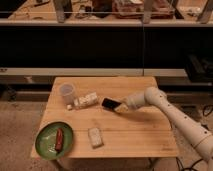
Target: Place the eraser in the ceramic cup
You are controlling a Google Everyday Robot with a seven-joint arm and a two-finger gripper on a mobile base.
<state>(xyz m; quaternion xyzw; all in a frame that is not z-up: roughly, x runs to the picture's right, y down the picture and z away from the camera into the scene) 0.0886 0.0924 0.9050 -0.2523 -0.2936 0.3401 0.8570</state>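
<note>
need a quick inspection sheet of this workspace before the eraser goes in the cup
surface: wooden table, carries every item
job's things: black eraser at the gripper's tip, mid-table; white ceramic cup upright near the back left, apart from the eraser
clutter: white bottle-like object lying beside the cup; pale block near the front edge; green plate at front left with a red item on it
grippers: gripper over mid-table, right of the cup, against the eraser
cables: dark ones on the floor at front right
surroundings: dark bench behind the table; speckled floor
</note>
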